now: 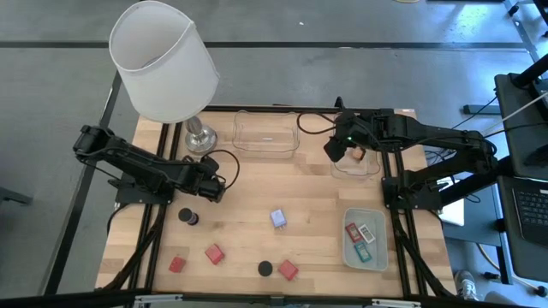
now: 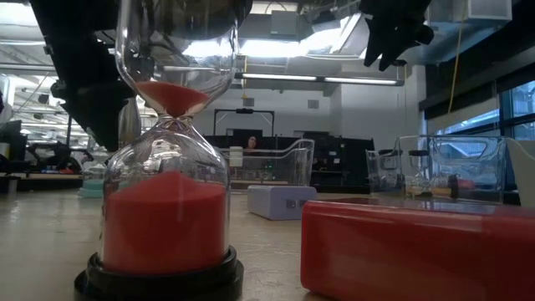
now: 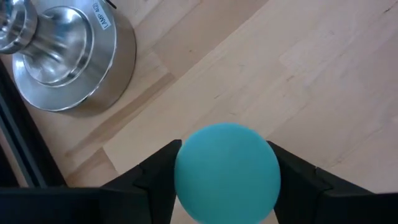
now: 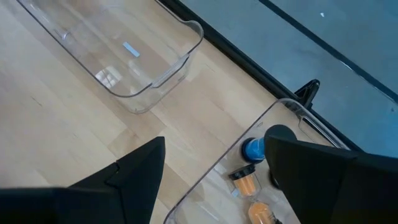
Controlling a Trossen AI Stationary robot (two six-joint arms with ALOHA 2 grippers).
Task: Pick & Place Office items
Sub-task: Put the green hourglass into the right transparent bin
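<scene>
My left gripper (image 1: 218,186) is in front of the lamp base (image 3: 62,56) and is shut on a round teal piece (image 3: 227,171). My right gripper (image 1: 336,152) hangs open above the near-left corner of a clear tray (image 4: 231,154) that holds small blue (image 4: 254,148) and orange (image 4: 244,182) pieces. On the near table lie two black cylinders (image 1: 187,216) (image 1: 265,269), three red blocks (image 1: 214,253) (image 1: 177,264) (image 1: 288,270) and a lavender cube (image 1: 279,218). The low view shows the nearer cylinder as an hourglass with red sand (image 2: 167,201). My left gripper pinches the round teal piece between its two fingers (image 3: 155,180), one on each side of its round face (image 3: 186,177). Only that face shows; the rest of the piece, and whether it rests on the table, is hidden behind it.
A big white-shaded lamp (image 1: 167,60) stands at the far left on a metal base (image 1: 199,137). An empty clear tray (image 1: 267,135) sits at the far middle. A pale-green tray (image 1: 379,248) at the near right holds flat teal, red and white rectangles. Bare wood lies mid-table.
</scene>
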